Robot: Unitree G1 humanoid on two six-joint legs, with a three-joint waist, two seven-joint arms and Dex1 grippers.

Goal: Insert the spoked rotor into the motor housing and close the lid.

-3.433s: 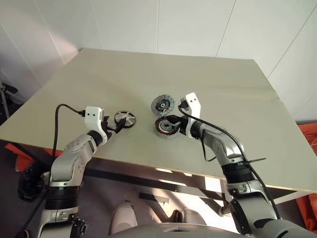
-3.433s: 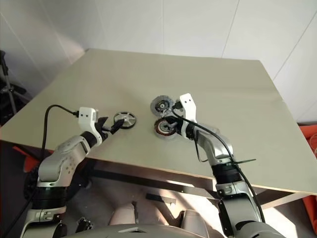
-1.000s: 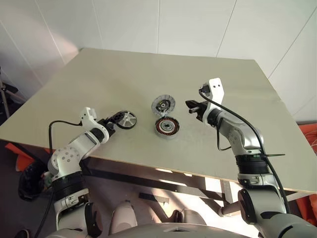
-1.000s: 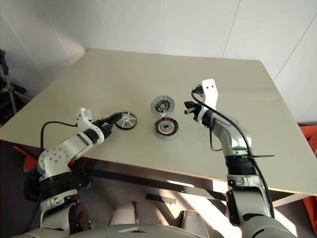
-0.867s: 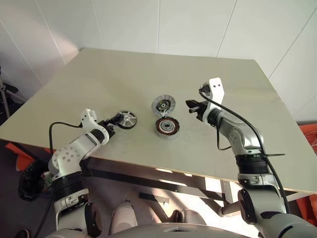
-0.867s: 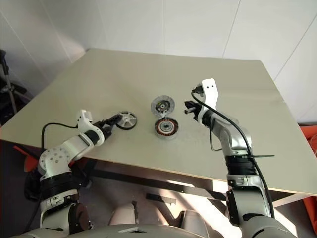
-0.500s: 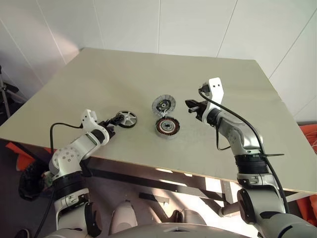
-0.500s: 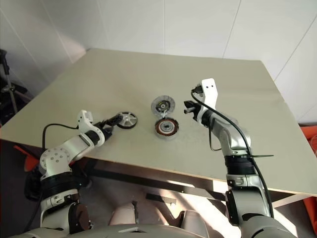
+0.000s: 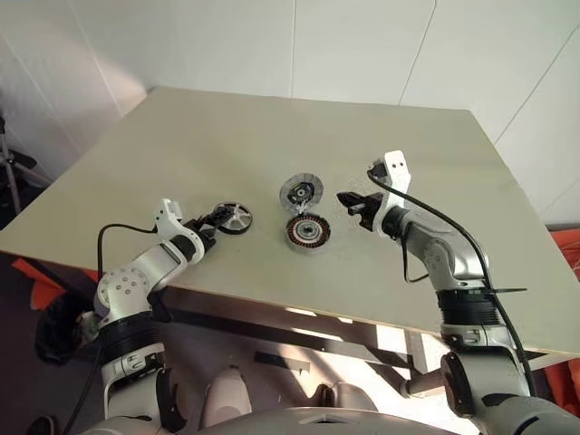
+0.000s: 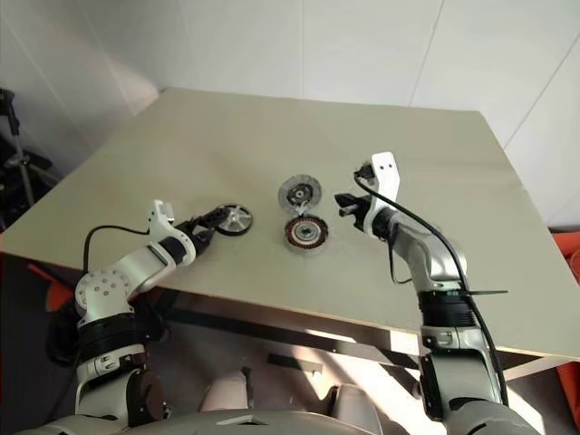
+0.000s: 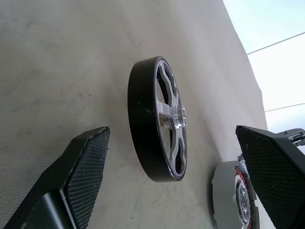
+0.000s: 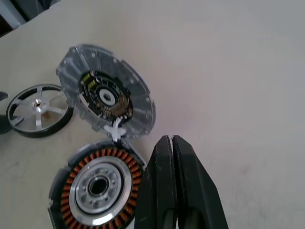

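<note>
Since the earlier frames the right gripper (image 9: 349, 200) has withdrawn from the copper-wound round motor housing (image 9: 306, 232), jaws clenched, empty. Left gripper (image 9: 213, 217) jaws released, bracketing the dark-rimmed spoked rotor (image 9: 236, 217) on the beige surface (image 9: 227, 136), apparently without contact. Step: grasp rotor. Farther: grey slotted lid (image 9: 300, 192).

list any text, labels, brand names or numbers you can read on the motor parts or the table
None can be read.
spoked rotor: plain dark rim and silvery spokes, no marking.
lid: small dark and yellowish details around its hub, too small to tell whether any is lettering.
motor housing: copper winding and silvery centre, no text.
table: no print.
</note>
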